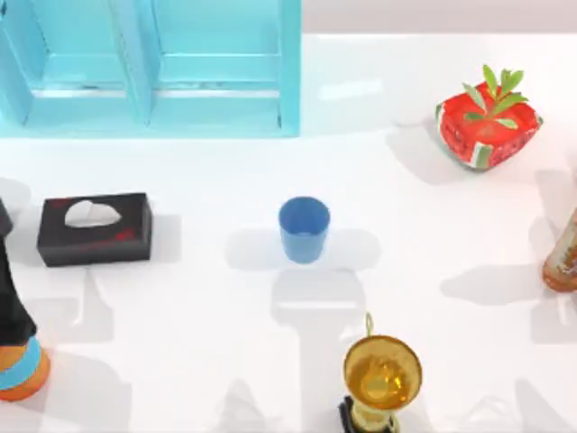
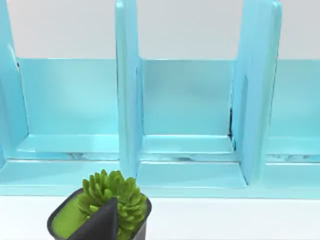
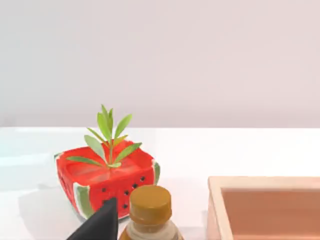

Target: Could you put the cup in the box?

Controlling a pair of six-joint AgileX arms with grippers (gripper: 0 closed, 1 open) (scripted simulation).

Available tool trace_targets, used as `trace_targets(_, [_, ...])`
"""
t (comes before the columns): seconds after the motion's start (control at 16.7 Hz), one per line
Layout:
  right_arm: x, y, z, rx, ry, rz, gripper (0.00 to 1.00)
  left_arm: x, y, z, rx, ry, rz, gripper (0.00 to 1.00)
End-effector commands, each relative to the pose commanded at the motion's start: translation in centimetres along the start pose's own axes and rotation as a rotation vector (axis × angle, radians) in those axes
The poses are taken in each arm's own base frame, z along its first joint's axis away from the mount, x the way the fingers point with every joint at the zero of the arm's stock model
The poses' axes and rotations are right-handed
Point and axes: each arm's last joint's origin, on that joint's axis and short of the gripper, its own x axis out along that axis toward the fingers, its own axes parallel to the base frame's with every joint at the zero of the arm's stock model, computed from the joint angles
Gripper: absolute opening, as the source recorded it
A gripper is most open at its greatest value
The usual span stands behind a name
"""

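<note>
One cup (image 1: 304, 229), blue, upright, mouth up, near the middle of the table (image 1: 180, 307). Stands alone, touched by nothing, not yet lifted.

Closest around it: trophy (image 1: 381, 377) toward the near edge and a little right; black tissue box (image 1: 94, 228) well off to the left; blue rack (image 1: 149, 68) at the far left. Farther out on the right: watermelon planter (image 1: 488, 122) at the far side, bottle (image 1: 563, 253) at the right edge.

Seen from the right wrist: same planter and bottle, plus the corner of a pale wooden box (image 3: 265, 207) just beside the bottle. Probably the target, given its open top. Right gripper (image 3: 100, 225) low by the bottle; clenched or released, cannot tell. Left gripper (image 2: 102, 225) facing the rack, close to a succulent pot (image 2: 100, 210); grip state likewise impossible to tell. Neither near the cup, so the task looks barely begun.

Risks from here:
- Tipping the light, smooth, tapered cup with an off-centre or glancing approach.
- Slipping out of a grasp set too high on the taper.
- Clipping the trophy or the bottle on the carry to the right.
- Taking the tissue box for the goal.
- Catching the box wall by releasing too low or too early.
</note>
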Motion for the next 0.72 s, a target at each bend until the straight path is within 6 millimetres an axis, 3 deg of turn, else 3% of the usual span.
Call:
trace_targets(0.18, [0.0, 0.0, 0.2, 0.003, 0.006, 0.002, 1.00, 0.0, 0.0, 0.0, 0.000, 0.000, 0.000, 1.00])
trace_targets(0.36, [0.1, 0.3, 1.8, 0.030, 0.061, 0.024, 1.00, 0.0, 0.0, 0.0, 0.000, 0.000, 0.000, 1.00])
trace_targets(0.72, [2.6, 2.2, 9.3, 0.127, 0.308, 0.104, 1.00, 0.0, 0.0, 0.0, 0.000, 0.000, 0.000, 1.00])
